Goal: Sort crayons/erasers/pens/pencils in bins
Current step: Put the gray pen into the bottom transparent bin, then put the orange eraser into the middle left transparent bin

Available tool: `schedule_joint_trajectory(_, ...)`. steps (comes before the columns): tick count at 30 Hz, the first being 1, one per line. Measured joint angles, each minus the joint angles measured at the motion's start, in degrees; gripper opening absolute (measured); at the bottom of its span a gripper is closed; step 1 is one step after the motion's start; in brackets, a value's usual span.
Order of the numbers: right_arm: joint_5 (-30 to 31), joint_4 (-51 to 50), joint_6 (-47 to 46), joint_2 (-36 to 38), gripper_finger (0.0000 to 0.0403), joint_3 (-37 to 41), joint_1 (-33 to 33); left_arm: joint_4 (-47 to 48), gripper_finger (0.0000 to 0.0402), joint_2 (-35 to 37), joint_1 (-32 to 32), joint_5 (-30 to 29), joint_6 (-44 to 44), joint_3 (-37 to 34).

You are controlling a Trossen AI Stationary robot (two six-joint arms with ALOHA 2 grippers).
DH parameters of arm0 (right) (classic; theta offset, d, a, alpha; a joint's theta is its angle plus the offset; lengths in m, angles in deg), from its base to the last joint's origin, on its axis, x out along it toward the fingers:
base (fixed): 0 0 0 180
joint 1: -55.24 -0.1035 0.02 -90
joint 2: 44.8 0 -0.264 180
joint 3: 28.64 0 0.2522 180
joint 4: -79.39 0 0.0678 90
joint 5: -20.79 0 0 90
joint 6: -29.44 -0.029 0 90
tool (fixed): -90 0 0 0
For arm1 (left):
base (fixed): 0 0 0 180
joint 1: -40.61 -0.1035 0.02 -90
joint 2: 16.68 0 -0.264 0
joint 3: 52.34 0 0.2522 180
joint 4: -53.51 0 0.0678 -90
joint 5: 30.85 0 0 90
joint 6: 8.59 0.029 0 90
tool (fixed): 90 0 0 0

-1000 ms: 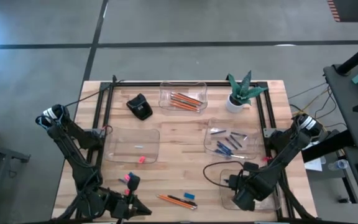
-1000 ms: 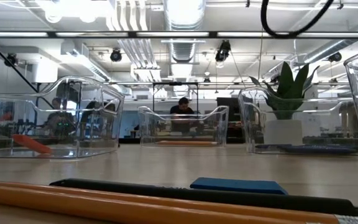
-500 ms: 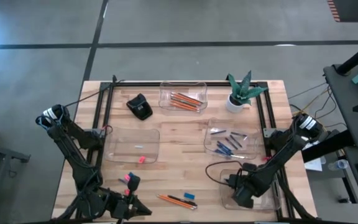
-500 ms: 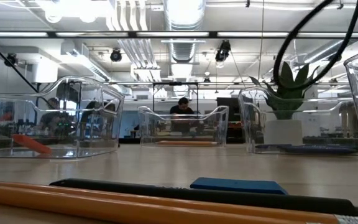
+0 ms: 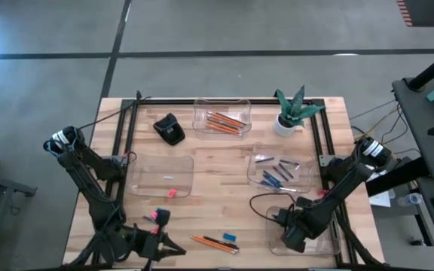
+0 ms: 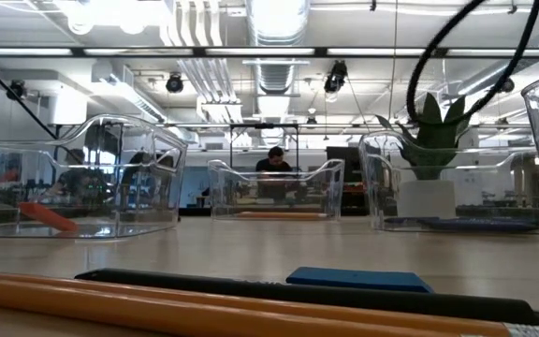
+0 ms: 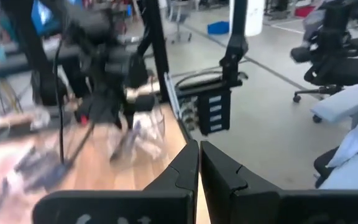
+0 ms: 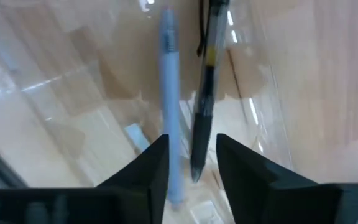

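Black pen [image 8: 204, 93] apparently loose between parted right gripper [image 8: 191, 155] fingers.

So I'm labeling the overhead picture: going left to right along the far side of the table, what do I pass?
Black lump-shaped object → clear bin holding orange pencils → potted plant in a white pot.

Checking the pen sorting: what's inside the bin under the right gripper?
In the bin, the right gripper, fingers open, hangs over a black pen and a light-blue pen. The fingers hide whatever lies beneath them.
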Motion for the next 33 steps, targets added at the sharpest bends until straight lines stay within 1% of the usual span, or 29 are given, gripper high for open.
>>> schedule_joint_trajectory(3, 0.00, -5.27, 0.06, 0.00, 0.0147, -3.35, 0.00, 5.09, 0.0000, 0.11, 0.00, 0.10, -7.05, 0.00)
schedule_joint_trajectory(5, 0.00, -9.74, 0.13, -0.02, 0.0157, -6.18, 0.00, 9.13, 0.0001, 0.13, 0.00, 1.62, -12.97, 0.00)
schedule_joint_trajectory(9, 0.18, -17.57, 0.08, -0.02, 0.0169, -12.17, 0.00, 18.20, 0.0020, 0.13, 0.00, 7.21, -26.40, 0.00)
schedule_joint_trajectory(11, 2.19, -19.98, 0.15, -0.02, 0.0171, -14.88, 0.00, 21.76, 0.0034, 0.06, 0.02, 9.41, -33.05, 0.00)
schedule_joint_trajectory(13, 5.76, -21.61, 0.22, -0.02, 0.0171, -17.48, 0.00, 24.65, 0.0050, -0.09, 0.00, 11.96, -38.77, 0.00)
schedule_joint_trajectory(17, 12.76, -22.59, 2.36, -0.04, 0.0171, -22.34, 0.02, 29.73, 0.0080, -0.65, 0.00, 17.76, -48.10, 0.00)
schedule_joint_trajectory(21, 18.85, -22.52, 5.58, -0.04, 0.0171, -26.28, 0.02, 38.32, 0.0103, -1.94, 0.01, 23.84, -60.15, -0.16)
schedule_joint_trajectory(23, 21.27, -22.57, 7.78, -0.04, 0.0171, -27.72, 0.02, 42.19, 0.0111, -3.13, -0.07, 25.48, -65.98, -0.46)
schedule_joint_trajectory(26, 23.84, -22.54, 11.10, -0.04, 0.0171, -29.30, 0.02, 45.49, 0.0116, -5.22, -0.09, 27.04, -72.23, -1.61)
schedule_joint_trajectory(31, 25.15, -22.45, 14.13, -0.06, 0.0171, -29.90, 0.15, 45.66, 0.0116, -8.28, -0.46, 34.50, -78.77, -3.20)
schedule_joint_trajectory(33, 25.57, -22.45, 14.52, -0.07, 0.0171, -29.87, 0.15, 45.77, 0.0116, -8.99, -0.62, 35.69, -80.19, -3.32)
